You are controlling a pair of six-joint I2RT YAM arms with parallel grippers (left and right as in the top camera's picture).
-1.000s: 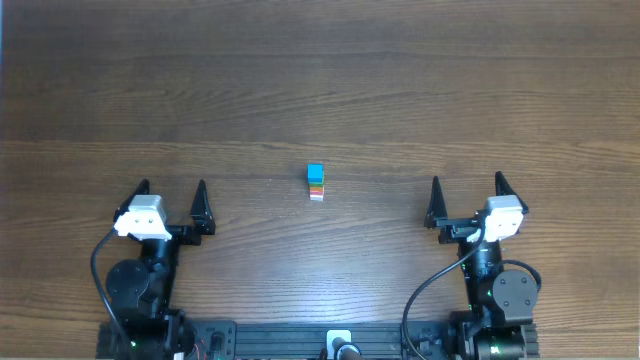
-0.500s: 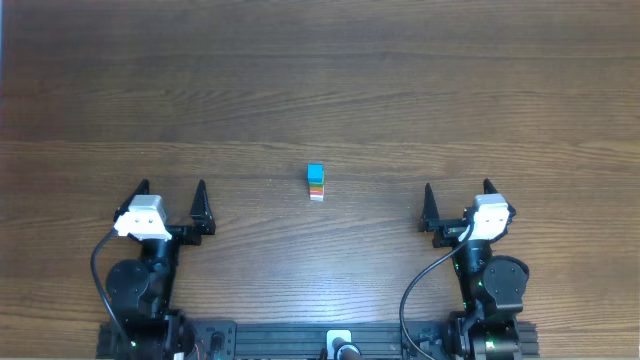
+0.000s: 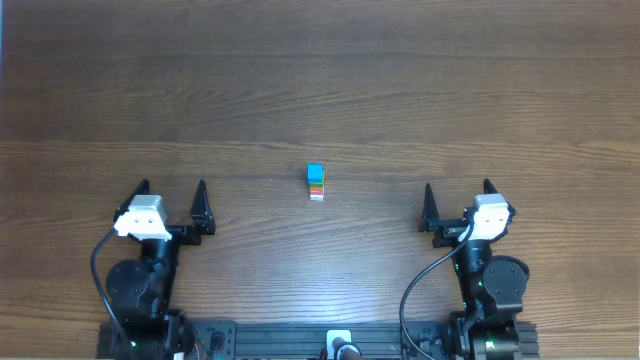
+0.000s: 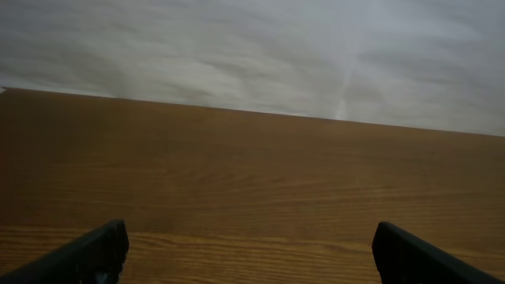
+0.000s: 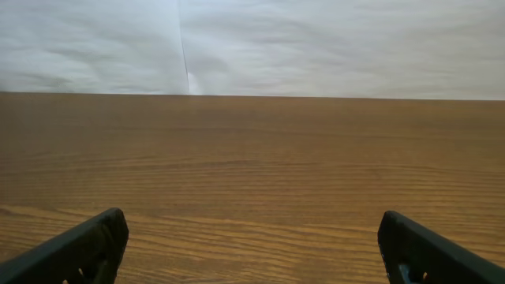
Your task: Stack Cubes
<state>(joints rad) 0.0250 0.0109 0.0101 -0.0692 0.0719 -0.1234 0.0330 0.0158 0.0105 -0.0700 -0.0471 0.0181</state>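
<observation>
Cube stack (image 3: 316,183) stands midway on the table (image 3: 320,80), room all round.

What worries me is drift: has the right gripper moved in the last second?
Yes. The right gripper has shifted slightly left in the top view, toward the cube stack.

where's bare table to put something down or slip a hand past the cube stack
The far half of the table beyond the cube stack is bare wood. Bare patches also lie between the stack and the left gripper, and between it and the right gripper. Crowded only at the stack and around the arm bases.
</observation>
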